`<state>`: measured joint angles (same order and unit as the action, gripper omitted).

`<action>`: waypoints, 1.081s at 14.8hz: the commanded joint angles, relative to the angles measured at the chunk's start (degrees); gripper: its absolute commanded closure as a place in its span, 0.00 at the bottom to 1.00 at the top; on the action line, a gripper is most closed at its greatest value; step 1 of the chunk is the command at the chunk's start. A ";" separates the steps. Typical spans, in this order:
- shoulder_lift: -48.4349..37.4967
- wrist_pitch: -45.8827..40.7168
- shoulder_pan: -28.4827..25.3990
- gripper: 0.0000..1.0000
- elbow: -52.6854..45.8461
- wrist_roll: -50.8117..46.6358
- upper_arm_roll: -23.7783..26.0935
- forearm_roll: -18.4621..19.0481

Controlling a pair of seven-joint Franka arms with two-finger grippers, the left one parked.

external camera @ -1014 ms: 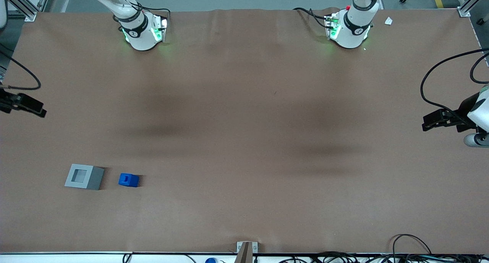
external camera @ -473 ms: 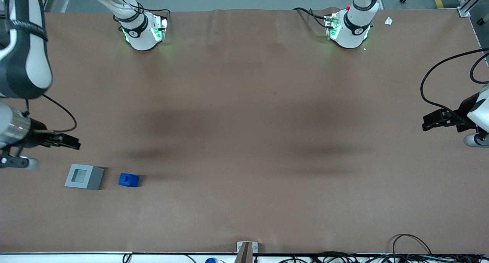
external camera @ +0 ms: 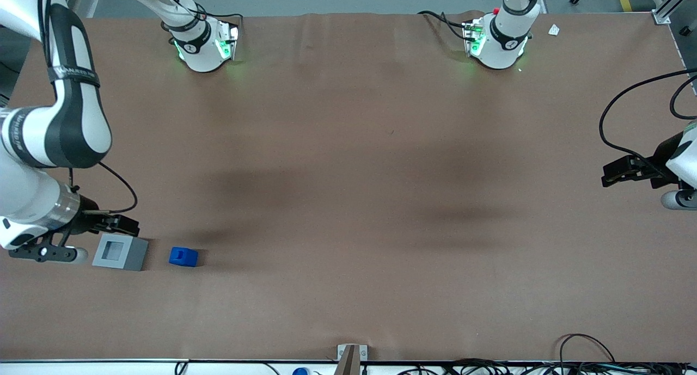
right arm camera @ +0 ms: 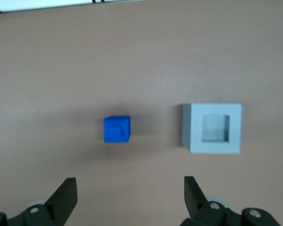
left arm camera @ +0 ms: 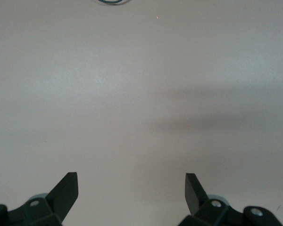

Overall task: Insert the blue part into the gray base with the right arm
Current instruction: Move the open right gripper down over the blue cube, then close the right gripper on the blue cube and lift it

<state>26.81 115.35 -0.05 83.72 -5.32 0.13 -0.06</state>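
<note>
Empty gray base [external camera: 120,252], open gripper [external camera: 124,223] above.

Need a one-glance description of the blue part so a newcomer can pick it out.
Start at the brown table, at the working arm's end, nearer the front camera than the arm bases. Two blocks sit there side by side, apart; the right arm's hand, open, hovers by the gray base. The blue part is the smaller, bright-blue block, with a darker notch on top.

Right arm [external camera: 52,130] bent low, end effector [external camera: 128,225] open.
</note>
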 commanded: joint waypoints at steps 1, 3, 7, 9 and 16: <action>3.50 4.00 -1.18 0.00 -0.23 -2.50 -0.13 -0.90; 5.96 7.67 -2.67 0.00 -0.32 -3.99 -0.13 -0.82; 12.99 15.77 -4.96 0.00 -0.40 -5.76 -0.13 -0.73; 13.97 15.87 -4.44 0.00 -0.40 -5.76 -0.13 -0.64; 16.52 15.61 -1.89 0.00 -0.75 -6.29 -0.13 -1.69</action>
<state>43.03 131.50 -2.12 83.64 -11.13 -0.50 -0.79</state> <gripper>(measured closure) 0.000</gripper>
